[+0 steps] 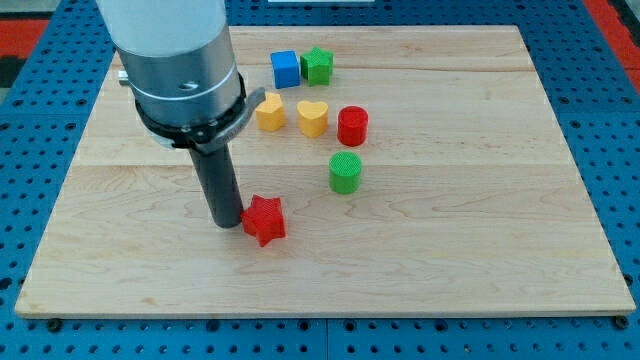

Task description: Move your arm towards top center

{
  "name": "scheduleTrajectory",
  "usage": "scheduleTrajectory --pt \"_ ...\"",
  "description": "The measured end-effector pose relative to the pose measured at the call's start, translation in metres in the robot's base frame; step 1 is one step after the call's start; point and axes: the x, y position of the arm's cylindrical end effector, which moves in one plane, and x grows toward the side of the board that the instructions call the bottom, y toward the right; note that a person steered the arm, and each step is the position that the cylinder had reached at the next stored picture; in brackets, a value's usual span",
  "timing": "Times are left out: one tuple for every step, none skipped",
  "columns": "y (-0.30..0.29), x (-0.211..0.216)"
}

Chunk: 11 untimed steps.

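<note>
Since the goal is just getting my arm up to the top center of the board [480, 250], the thing to watch is my tip [228, 224], and right now it's sitting left of center and a bit below the middle of the board. So honestly most of the trip looks undone from where I'm looking; the tip needs to head toward the view's top and a bit right.

No jaws or hand on this rig, just the plain dark rod, so it isn't holding anything. It is touching, or as good as touching, the red star block [264, 220], which sits just on the tip's right side. Can't swear there's real contact, but I see no gap.

Working outward: the green cylinder [345, 172] is further right and a little up from the star. Above that is the red cylinder [352, 126]. Just left of it sits the yellow heart block [313, 118], and left of that another yellow block [269, 113], shape not quite clear, with its left edge tucked behind the arm's big grey housing. Up near the top edge are the blue cube [285, 69] and the green star block [318, 65], side by side and pretty much touching.

My guess is that this cluster is the catch. Top center is right around the blue and green pair, and the yellow ones lie roughly on the straight line there, so a direct run would probably shove something.
</note>
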Motion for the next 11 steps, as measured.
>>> scheduleTrajectory --pt "0.021 0.010" --pt "0.058 0.010" --pt "0.081 0.012" --pt "0.076 0.024" --pt "0.045 0.020" --pt "0.009 0.017" --pt "0.005 0.017" --pt "0.005 0.019" --pt "0.005 0.019" --pt "0.005 0.019" --pt "0.005 0.001"
